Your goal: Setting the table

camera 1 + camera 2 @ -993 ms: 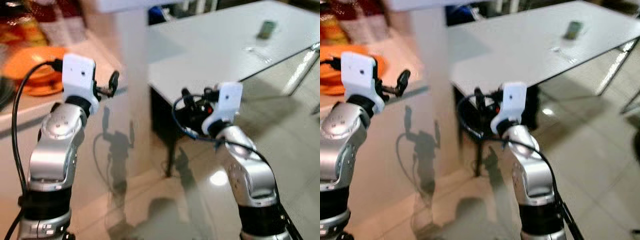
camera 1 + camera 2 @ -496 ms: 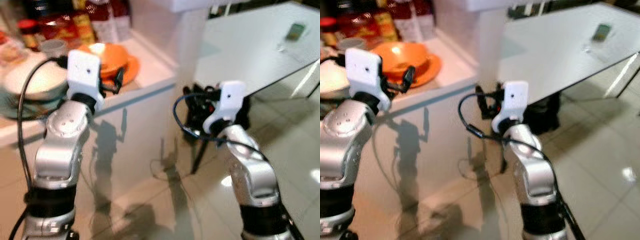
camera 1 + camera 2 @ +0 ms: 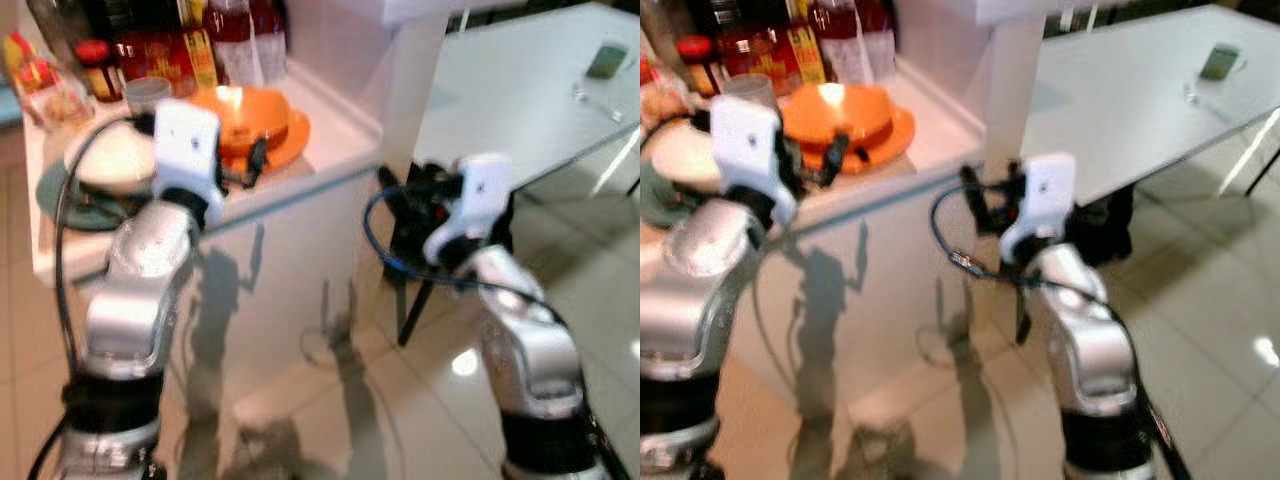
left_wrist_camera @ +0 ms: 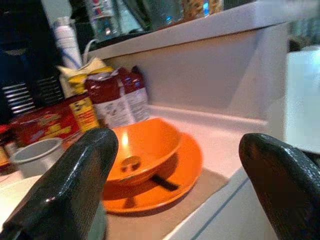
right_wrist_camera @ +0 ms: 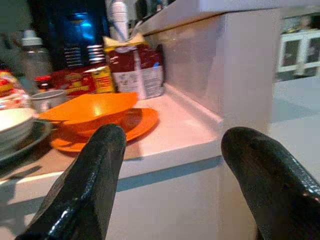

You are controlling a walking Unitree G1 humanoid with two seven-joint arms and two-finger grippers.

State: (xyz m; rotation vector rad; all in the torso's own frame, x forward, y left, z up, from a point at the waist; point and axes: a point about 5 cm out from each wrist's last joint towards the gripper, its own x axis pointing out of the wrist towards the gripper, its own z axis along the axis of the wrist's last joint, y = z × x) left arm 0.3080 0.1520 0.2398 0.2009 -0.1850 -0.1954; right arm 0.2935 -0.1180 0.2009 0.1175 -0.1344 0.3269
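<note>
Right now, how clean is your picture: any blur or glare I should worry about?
Eye views: motion-smeared, arms and counter soft, floor glare spots. Left wrist view: orange bowl fairly sharp with a highlight inside, fingers out of focus. Right wrist view: bright washed wall, dark background.

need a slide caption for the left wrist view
Open left gripper facing an orange bowl on an orange plate on the white counter.

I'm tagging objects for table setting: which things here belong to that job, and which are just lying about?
For the job:
orange bowl
orange plate under it
white bowl on a dark plate
white dining table
green mug on the table

Lying about:
red packets
jars and bottles
</note>
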